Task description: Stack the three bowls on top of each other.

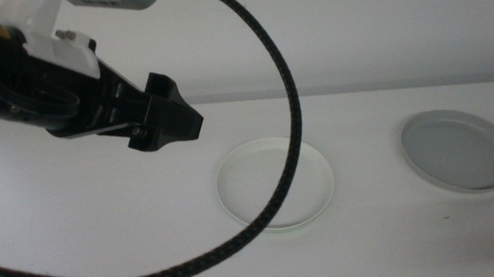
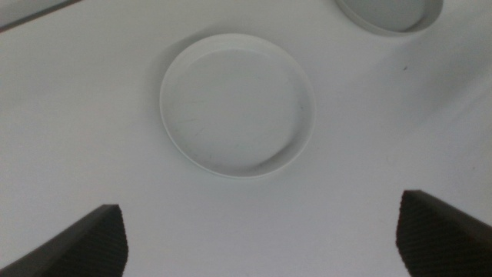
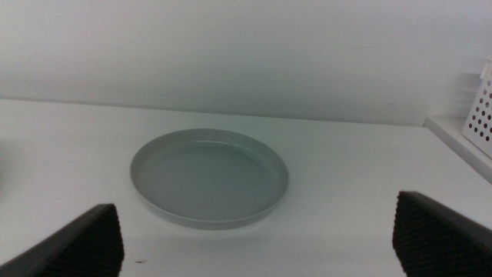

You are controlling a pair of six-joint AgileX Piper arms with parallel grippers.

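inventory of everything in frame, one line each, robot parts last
Pale bowl: 1, whitish with a faint mint tint, middle of the table, empty, lying flat.
Grey bowl: 1, grey, on the table to the right of the pale bowl and apart from it, empty.
Third bowl: not in view.
Table: 1, white.
Perforated basket: 1, white, at the table's edge, seen only in the right wrist view.
Cable: 1, black braided, looping in front of the pale bowl.
Left gripper: black, above the table left of the pale bowl, jaws open.
Right gripper: dark jaws open, facing the grey bowl.
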